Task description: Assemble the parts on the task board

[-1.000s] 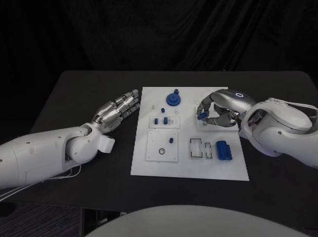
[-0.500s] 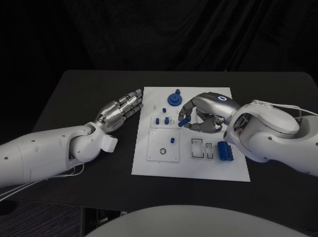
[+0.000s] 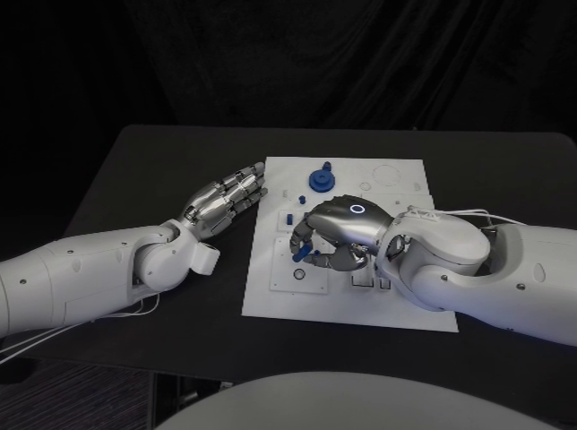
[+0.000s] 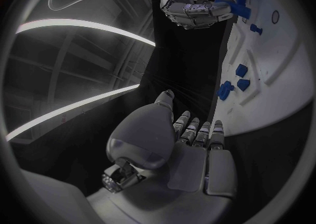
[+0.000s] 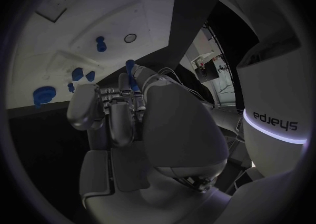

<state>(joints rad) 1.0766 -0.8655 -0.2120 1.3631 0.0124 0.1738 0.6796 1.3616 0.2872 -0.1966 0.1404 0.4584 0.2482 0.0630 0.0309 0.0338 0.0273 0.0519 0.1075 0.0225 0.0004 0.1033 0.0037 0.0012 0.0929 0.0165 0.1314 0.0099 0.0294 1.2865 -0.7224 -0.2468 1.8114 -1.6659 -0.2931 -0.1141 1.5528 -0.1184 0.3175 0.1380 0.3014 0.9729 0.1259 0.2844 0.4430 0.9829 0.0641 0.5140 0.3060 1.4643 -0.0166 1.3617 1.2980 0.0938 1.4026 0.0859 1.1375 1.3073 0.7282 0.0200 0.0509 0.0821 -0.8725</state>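
The black table (image 3: 133,170) stood against a dark curtained backdrop. The white task board (image 3: 405,184) lay at the table's middle. The right hand (image 3: 334,235) hung over the board's middle, fingers curled, pinching a small blue part (image 3: 317,261) at the fingertips; that part was above the board's near-left square inset. The right arm covered the board's near-right section. A round blue geared part (image 3: 320,180) stood near the board's far edge, and small blue pegs (image 3: 290,218) sat left of the right hand. The left hand (image 3: 224,202) rested just off the board's left edge, fingers extended and close together, holding nothing.
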